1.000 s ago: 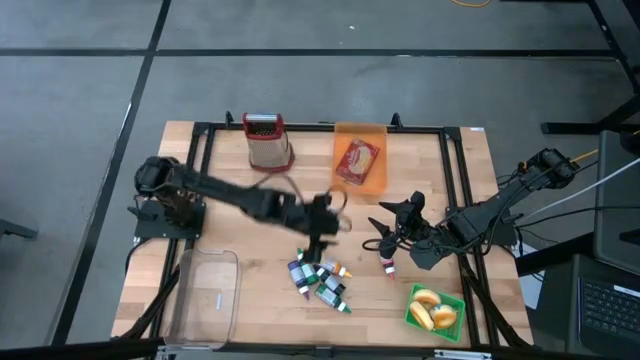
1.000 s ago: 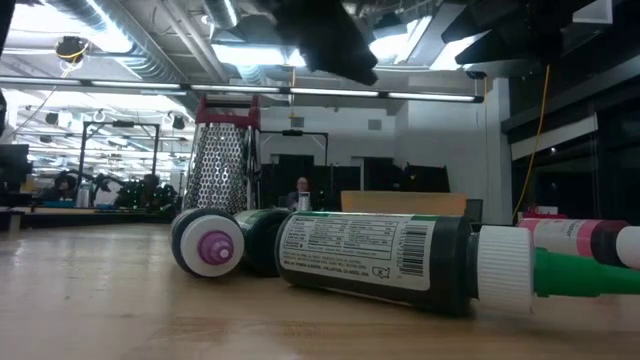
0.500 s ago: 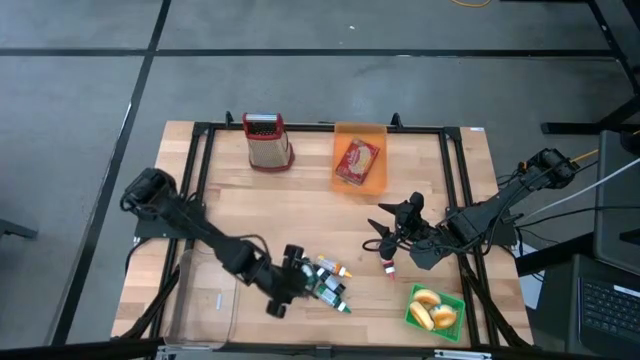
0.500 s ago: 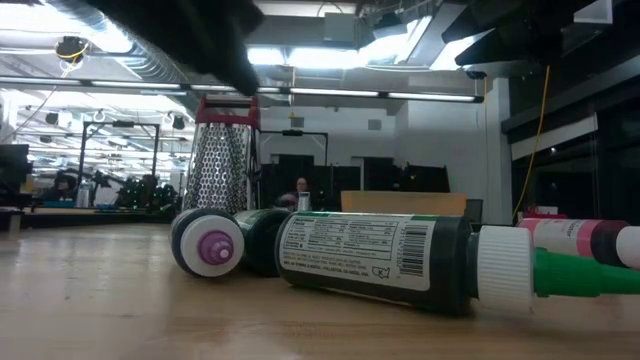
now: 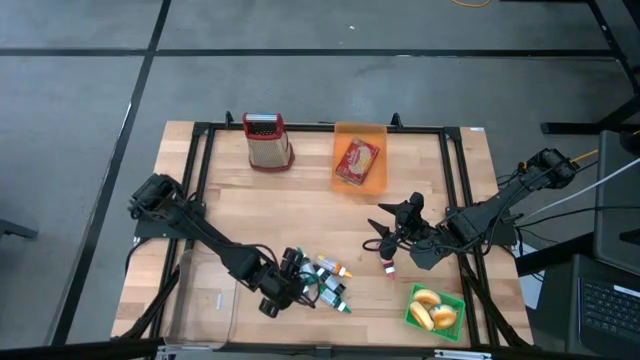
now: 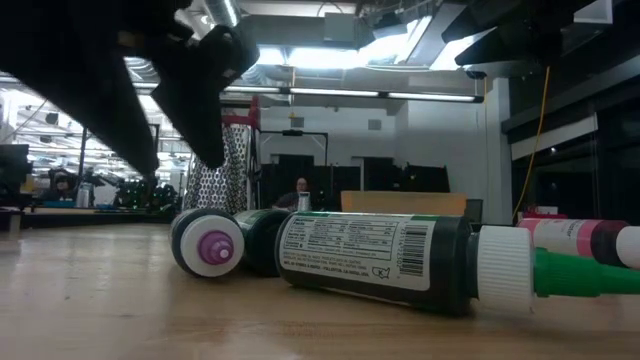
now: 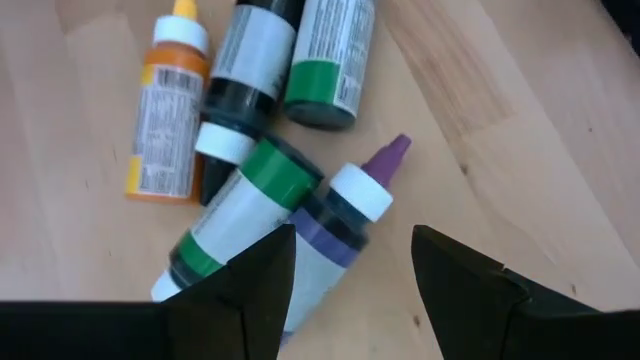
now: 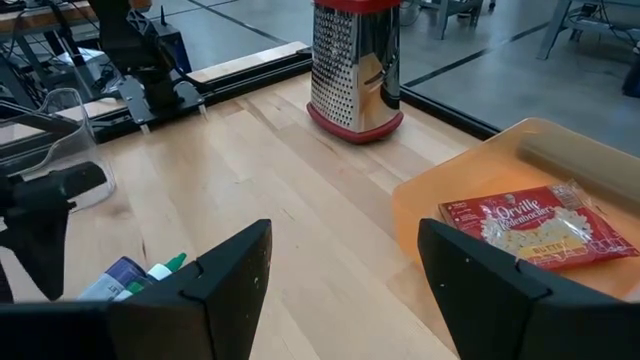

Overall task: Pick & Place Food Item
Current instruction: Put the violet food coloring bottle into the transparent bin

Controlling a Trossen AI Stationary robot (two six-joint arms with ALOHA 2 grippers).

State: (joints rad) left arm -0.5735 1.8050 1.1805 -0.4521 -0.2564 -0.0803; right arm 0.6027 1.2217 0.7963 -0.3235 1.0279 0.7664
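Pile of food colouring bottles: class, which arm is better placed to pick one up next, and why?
Left. The left gripper hangs open right over the bottles, purple-tipped bottle between its fingers. The right gripper waits open, off to one side.

A robotics lab: framed wooden table, concrete floor, ceiling ducts behind.

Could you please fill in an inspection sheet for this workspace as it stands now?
Surface: wooden table, black frame around it.
Job's things: colouring bottles heaped at the front; popcorn packet on an orange tray; green tray holding pastries.
Clutter: grater; clear bin; pink-capped bottle.
Grippers: left gripper open over the bottles; right gripper open, raised, empty.
Cables: along the right edge.
Surroundings: person far behind.
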